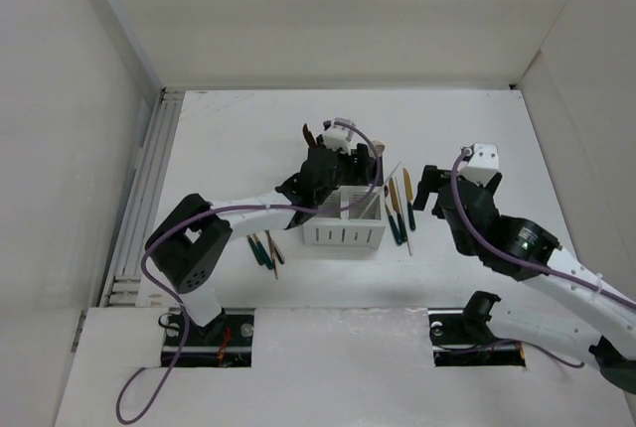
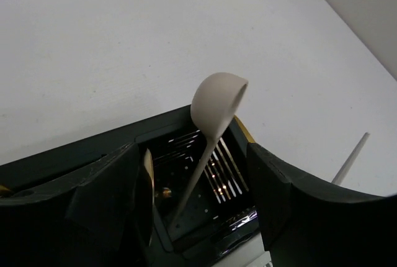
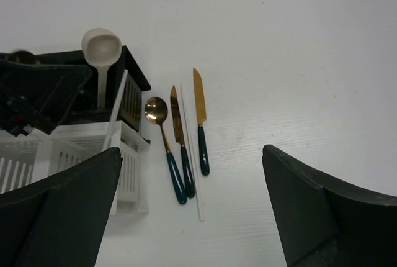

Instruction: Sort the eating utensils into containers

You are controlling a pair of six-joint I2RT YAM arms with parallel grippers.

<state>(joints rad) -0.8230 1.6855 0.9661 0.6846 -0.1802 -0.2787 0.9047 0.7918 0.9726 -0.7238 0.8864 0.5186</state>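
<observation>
L end effector [image 2: 192, 177] was still opening, clamping nothing, w/ the cream spoon [image 2: 217, 96] upright btwn its fingers [image 2: 108, 192] in the black bin [image 2: 162, 125], bowl leaning to 1 o'clock, so an off-line lift could prob. snag & flip it out; R end effector [image 3: 191, 155] also open, empty.

Cream spoon [image 2: 218, 96]: matt, smooth; plastic or ceramic, can't tell. Gold spoon [image 3: 156, 110] + 2 knives [image 3: 198, 96]: glossy metal, shiny teal handles. Black bin [image 3: 135, 77]: matt plastic. White bin [image 3: 68, 149]: smooth plastic. Table [image 3: 298, 62]: matt white.
</observation>
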